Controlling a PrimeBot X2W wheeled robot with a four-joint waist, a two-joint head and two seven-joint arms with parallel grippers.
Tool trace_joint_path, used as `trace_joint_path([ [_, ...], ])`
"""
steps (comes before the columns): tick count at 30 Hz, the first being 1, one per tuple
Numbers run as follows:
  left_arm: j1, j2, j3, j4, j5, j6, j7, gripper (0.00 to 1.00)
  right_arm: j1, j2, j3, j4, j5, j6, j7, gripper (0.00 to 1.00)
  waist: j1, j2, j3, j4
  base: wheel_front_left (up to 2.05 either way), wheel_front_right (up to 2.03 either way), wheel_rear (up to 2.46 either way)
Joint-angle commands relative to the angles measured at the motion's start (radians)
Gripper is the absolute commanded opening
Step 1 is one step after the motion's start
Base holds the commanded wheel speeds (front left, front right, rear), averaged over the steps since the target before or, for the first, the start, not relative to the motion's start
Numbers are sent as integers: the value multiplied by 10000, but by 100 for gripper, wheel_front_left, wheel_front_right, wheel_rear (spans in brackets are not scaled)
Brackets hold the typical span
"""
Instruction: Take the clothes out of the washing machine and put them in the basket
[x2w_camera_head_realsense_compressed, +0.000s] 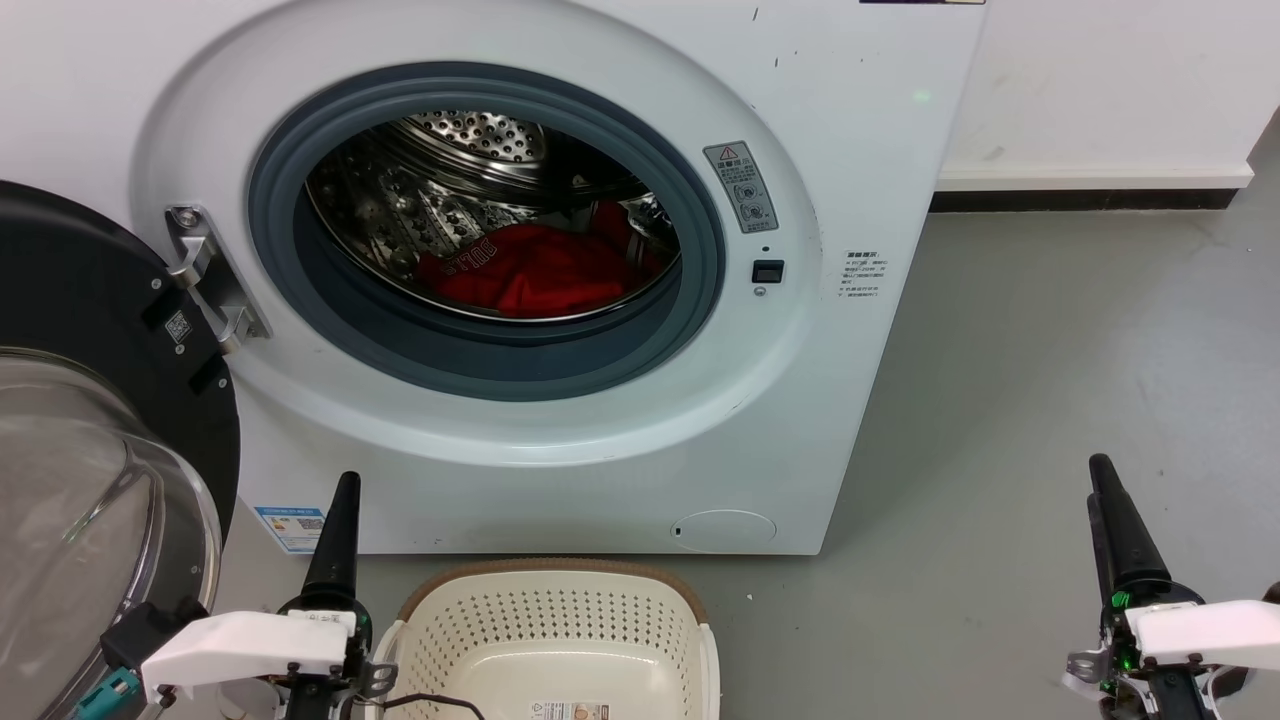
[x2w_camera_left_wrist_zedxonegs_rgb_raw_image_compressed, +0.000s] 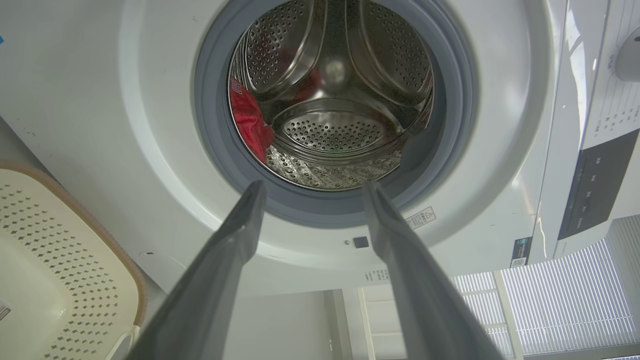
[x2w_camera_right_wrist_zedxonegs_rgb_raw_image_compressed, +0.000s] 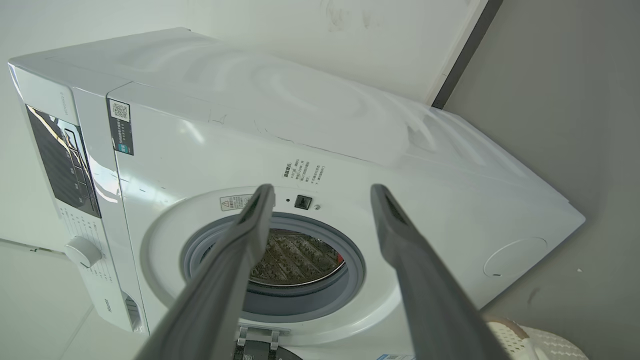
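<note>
Clothes (x2w_camera_head_realsense_compressed: 535, 270): red heap low inside the washing machine (x2w_camera_head_realsense_compressed: 850, 150), none yet in the basket (x2w_camera_head_realsense_compressed: 550, 572) before it; left pincer (x2w_camera_left_wrist_zedxonegs_rgb_raw_image_compressed: 312, 187) and right pincer (x2w_camera_right_wrist_zedxonegs_rgb_raw_image_compressed: 322, 190) spread, empty, outside; retrieval unstarted, a reach-in grasp likely next.

Laundry room; white washing machine (x2w_camera_head_realsense_compressed: 850, 120), plastic basket (x2w_camera_head_realsense_compressed: 550, 572), bare grey floor (x2w_camera_head_realsense_compressed: 1050, 350)

The grey floor (x2w_camera_head_realsense_compressed: 1050, 380) is bearing the white washing machine (x2w_camera_head_realsense_compressed: 600, 450), which is standing upright on it, while the cream basket (x2w_camera_head_realsense_compressed: 560, 620) is sitting on it just before the machine's front, mouth upward.
</note>
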Motion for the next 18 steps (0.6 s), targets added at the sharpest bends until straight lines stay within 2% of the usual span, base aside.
trace_joint_path([
  [1, -99, 21, -42, -277, 350, 48, -100, 100, -23, -9, -12, -320, -397, 0, -97, 100, 0, -1, 2, 0, 0, 0, 0],
  [18, 113, 27, -534, -956, 3446, 626, -754, 100, 388, -6, 316, -1470, -4231, 0, -751, 100, 0, -1, 16, 13, 0, 0, 0],
])
